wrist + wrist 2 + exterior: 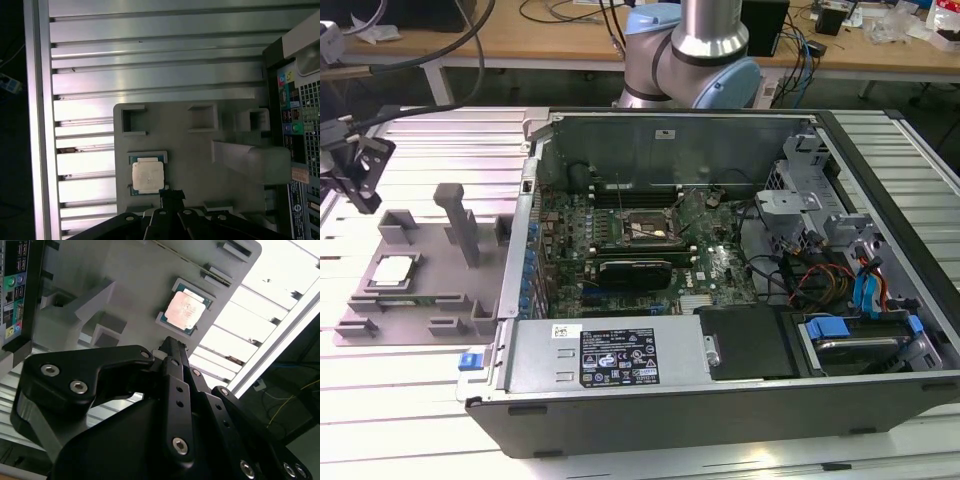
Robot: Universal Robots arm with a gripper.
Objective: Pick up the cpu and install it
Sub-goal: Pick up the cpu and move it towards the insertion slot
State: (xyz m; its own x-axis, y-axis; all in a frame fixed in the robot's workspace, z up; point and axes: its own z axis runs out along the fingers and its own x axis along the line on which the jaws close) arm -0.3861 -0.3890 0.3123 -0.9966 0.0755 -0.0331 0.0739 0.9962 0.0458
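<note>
The cpu (pixel 392 270) is a small square chip with a silver-white top. It lies flat in a recess of the grey fixture plate (pixel 430 285), at the exterior view's left, outside the computer case. My gripper (pixel 362 198) hangs above the table just beyond the fixture's far left corner, apart from the chip. In the first wrist view the cpu (pixel 148 176) lies just ahead of the gripper (pixel 171 193). In the second wrist view the cpu (pixel 186 310) sits past the gripper (pixel 171 343). The fingers are shut together with nothing between them.
An open computer case (pixel 720 400) fills the middle and the exterior view's right, with the motherboard's dark socket frame (pixel 640 228) and a long black card (pixel 635 270) inside. Grey upright posts (pixel 455 215) rise from the fixture. The arm's base (pixel 690 60) stands behind the case.
</note>
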